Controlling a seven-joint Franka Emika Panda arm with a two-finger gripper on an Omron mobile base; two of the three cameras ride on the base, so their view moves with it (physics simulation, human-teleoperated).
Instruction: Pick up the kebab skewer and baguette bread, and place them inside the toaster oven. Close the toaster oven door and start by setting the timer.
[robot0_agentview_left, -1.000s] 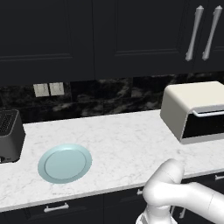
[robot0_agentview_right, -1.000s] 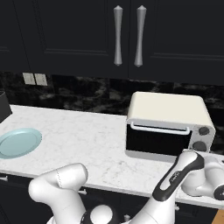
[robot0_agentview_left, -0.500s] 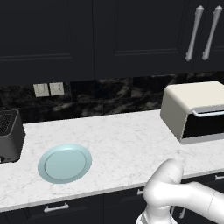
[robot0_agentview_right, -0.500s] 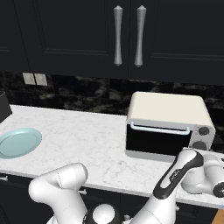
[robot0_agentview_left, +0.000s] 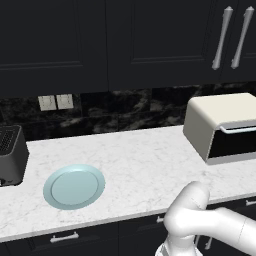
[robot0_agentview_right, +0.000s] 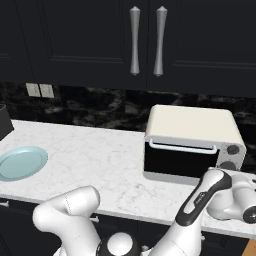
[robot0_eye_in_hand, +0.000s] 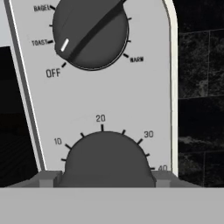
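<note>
Two dark round knobs on cream-white toaster oven (robot0_agentview_right: 192, 145) panel, seen close in hand view: upper mode knob (robot0_eye_in_hand: 90, 31) with white pointer between TOAST and OFF, lower timer knob (robot0_eye_in_hand: 107, 159) ringed by marks 10 to 40. Gripper (robot0_eye_in_hand: 106, 178) with one grey fingertip (robot0_eye_in_hand: 49, 178) at either side of timer knob; pinching or merely flanking, cannot tell. Dark glass toaster oven door (robot0_agentview_right: 181, 161) closed. Pale blue round plate (robot0_agentview_left: 74, 186) bare on white marble counter (robot0_agentview_left: 140, 165), well left of oven.
</note>
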